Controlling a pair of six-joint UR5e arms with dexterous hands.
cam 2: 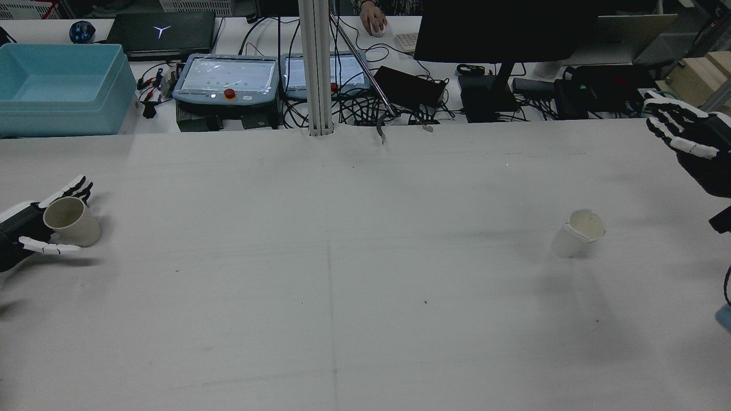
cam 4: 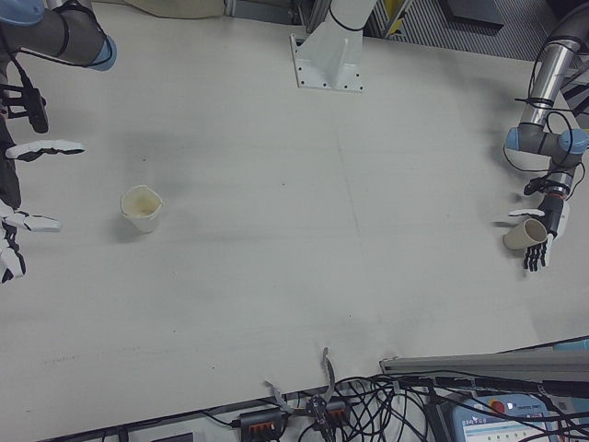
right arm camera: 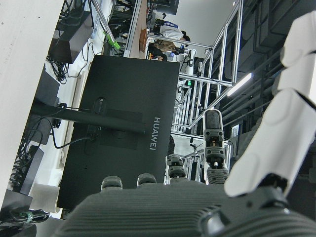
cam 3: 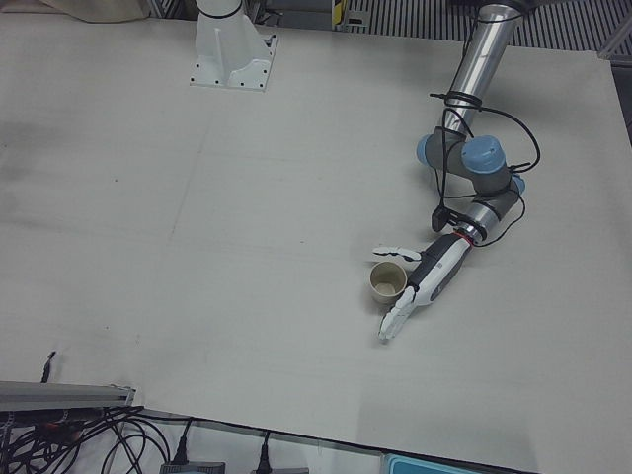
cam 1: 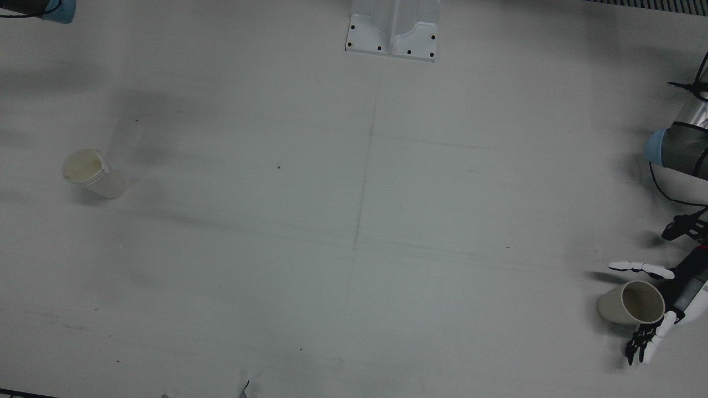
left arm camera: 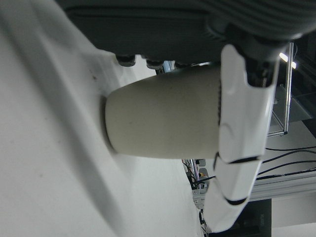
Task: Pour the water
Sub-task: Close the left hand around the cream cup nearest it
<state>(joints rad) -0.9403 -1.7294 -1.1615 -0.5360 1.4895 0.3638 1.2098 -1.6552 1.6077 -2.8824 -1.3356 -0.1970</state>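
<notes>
A beige paper cup (cam 2: 71,221) stands on the table at the far left of the rear view; it also shows in the front view (cam 1: 633,303) and the left hand view (left arm camera: 163,118). My left hand (cam 2: 23,228) is open around it, thumb on one side and fingers on the other, held straight. A second white cup (cam 2: 577,233) with a crumpled rim stands on the right half; it also shows in the front view (cam 1: 93,173). My right hand (cam 2: 691,142) is open and empty, raised well clear of that cup, behind and to the right of it.
The table (cam 2: 342,274) is white. An arm pedestal (cam 1: 392,30) stands at its robot-side edge. A grey post (cam 2: 317,68), a blue bin (cam 2: 60,85), control pendants (cam 2: 225,77), a monitor and cables stand at and beyond the far edge.
</notes>
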